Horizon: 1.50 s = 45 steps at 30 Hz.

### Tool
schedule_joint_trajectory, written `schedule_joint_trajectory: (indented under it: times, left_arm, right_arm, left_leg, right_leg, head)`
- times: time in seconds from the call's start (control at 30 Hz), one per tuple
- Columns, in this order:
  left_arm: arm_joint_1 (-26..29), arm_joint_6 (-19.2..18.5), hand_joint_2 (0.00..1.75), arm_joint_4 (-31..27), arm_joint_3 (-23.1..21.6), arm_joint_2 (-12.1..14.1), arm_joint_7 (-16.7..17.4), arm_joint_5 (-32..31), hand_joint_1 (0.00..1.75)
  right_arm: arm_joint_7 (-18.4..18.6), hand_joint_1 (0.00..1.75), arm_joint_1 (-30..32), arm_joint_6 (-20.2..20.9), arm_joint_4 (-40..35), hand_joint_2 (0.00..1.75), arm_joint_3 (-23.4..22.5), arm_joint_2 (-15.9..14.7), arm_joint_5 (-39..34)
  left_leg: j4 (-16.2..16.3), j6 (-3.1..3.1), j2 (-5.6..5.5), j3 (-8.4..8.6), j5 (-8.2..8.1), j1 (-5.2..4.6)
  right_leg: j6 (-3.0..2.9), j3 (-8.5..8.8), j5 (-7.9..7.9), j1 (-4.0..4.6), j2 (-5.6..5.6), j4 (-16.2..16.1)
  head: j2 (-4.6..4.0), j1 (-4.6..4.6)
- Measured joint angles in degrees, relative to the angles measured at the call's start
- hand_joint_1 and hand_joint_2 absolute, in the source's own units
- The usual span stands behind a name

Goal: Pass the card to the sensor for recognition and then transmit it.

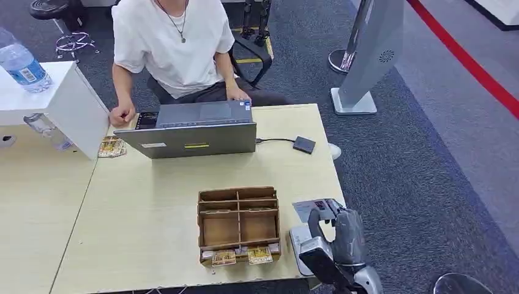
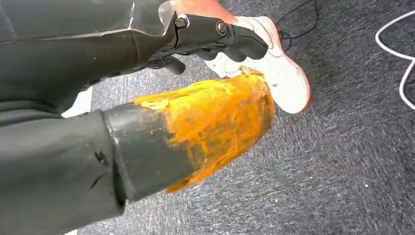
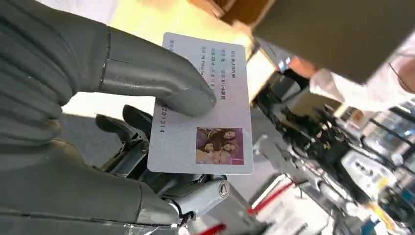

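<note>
**Q:** How far along is the task at this moment?

**A:** The right hand holds the pale grey plastic card with a small group photograph, pinched between the thick grey thumb and the darker fingers beneath. In the head view the card sits at the hand's tip, over the right-hand edge of the light wooden surface, just beside the brown cardboard divider box. So pickup appears complete. The small black square box, cabled to the grey laptop, lies well apart from the card, further up the surface. Presenting the card to the sensor, and handing it on afterwards, both seem still to do.

**Q:** What is hidden or hard to read?

**A:** The left hand hangs above grey carpet with dark fingers spread open and nothing in them; its orange-coated thumb takes up much of that view. The card's printed text is too small to read reliably. The seated person in a white shirt is cut off at the top edge.
</note>
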Motion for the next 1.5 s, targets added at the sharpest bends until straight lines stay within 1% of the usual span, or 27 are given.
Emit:
schedule_joint_trajectory:
  times: [0.23,0.5,0.87,1.4,1.5]
  left_arm:
    - [0.01,0.28,0.00,0.00,0.33,0.52,0.07,-0.02,0.00]
    - [0.00,0.41,0.00,0.00,0.46,0.85,0.07,0.00,0.00]
    - [0.00,0.83,0.00,0.00,0.94,0.87,0.15,0.00,0.00]
    - [-0.01,0.87,0.00,0.00,1.31,0.87,0.15,-0.11,0.00]
    - [-0.01,0.85,0.00,0.00,1.31,0.87,0.22,-0.20,0.00]
  right_arm:
    - [-1.16,1.75,0.48,2.16,3.32,1.75,0.04,-1.00,-5.99]
    - [-1.88,1.75,0.52,2.95,7.02,1.75,-0.68,-1.18,-9.13]
    - [-2.25,1.75,0.44,4.46,11.34,1.75,-3.24,-1.18,-10.05]
    - [-2.34,1.75,-0.41,6.56,17.29,1.75,-4.70,-1.18,-10.46]
    - [-1.90,1.75,-0.66,6.67,18.18,1.75,-4.77,-1.18,-9.29]
  left_leg:
    - [0.00,0.00,0.00,0.00,0.00,0.00]
    - [0.00,0.00,0.00,0.00,0.00,0.00]
    - [0.00,0.00,0.00,-0.01,0.00,0.00]
    - [0.00,0.00,0.00,-0.01,0.00,0.00]
    - [0.00,0.00,0.00,0.00,0.00,0.00]
  right_leg:
    - [0.00,0.00,0.00,0.00,0.00,0.00]
    - [0.00,0.00,0.00,0.00,0.00,0.00]
    - [0.00,0.00,0.00,0.00,0.00,0.00]
    - [0.00,0.00,0.00,0.00,0.00,0.00]
    - [0.00,0.00,0.00,0.00,0.00,0.00]
  head:
    - [0.00,0.00]
    - [0.00,0.00]
    - [0.00,0.00]
    - [0.00,0.00]
    - [0.00,0.00]
